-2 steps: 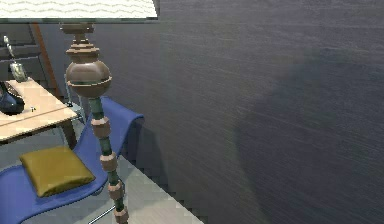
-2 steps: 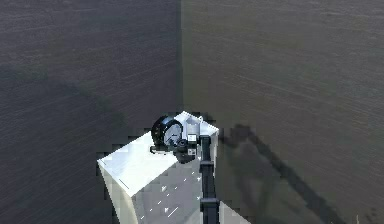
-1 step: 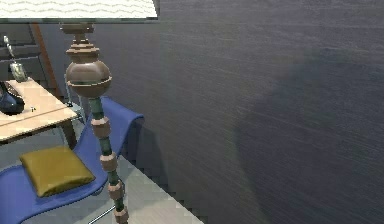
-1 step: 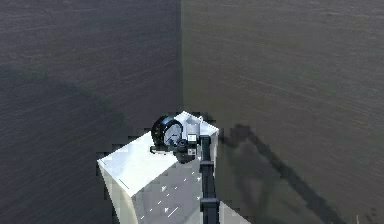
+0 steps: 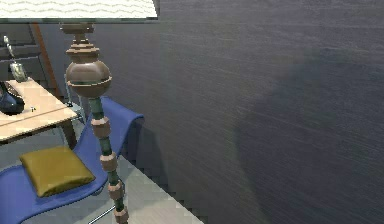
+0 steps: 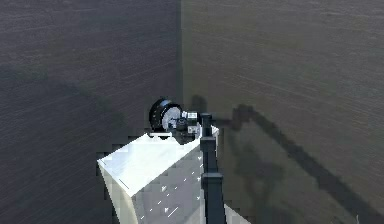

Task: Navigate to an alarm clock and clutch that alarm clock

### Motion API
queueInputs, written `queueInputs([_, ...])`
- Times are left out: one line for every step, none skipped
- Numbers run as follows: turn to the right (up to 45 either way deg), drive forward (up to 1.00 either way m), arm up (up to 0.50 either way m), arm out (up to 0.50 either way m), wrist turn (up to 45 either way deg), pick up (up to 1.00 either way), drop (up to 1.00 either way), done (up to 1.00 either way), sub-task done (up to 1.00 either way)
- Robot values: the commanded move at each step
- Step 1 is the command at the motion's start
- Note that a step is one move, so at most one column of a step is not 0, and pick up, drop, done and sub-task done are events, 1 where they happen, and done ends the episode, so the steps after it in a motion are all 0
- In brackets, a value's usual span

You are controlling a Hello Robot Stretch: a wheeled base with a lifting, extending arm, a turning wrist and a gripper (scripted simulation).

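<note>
Alarm clock on the white drawer unit, with the fingers just beside it.

The alarm clock (image 6: 163, 113), round and upright, stands near the back edge of the white drawer unit (image 6: 150, 178). It lies just toward the arm side view's left of the fingers (image 6: 181, 128), at much the same height (I cannot tell whether they touch or grasp it). The arm (image 6: 209, 178) rises past the unit's right side, and behind it the walls (image 6: 90, 60) meet in a dark corner. The forward view shows a floor lamp (image 5: 95, 100), a blue armchair (image 5: 122, 125) with an olive cushion (image 5: 56, 168), and a wooden worktop (image 5: 35, 105).
</note>
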Motion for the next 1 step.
queueInputs([0.0,0.0,0.0,0.0,0.0,0.0,0.0,1.0,0.0])
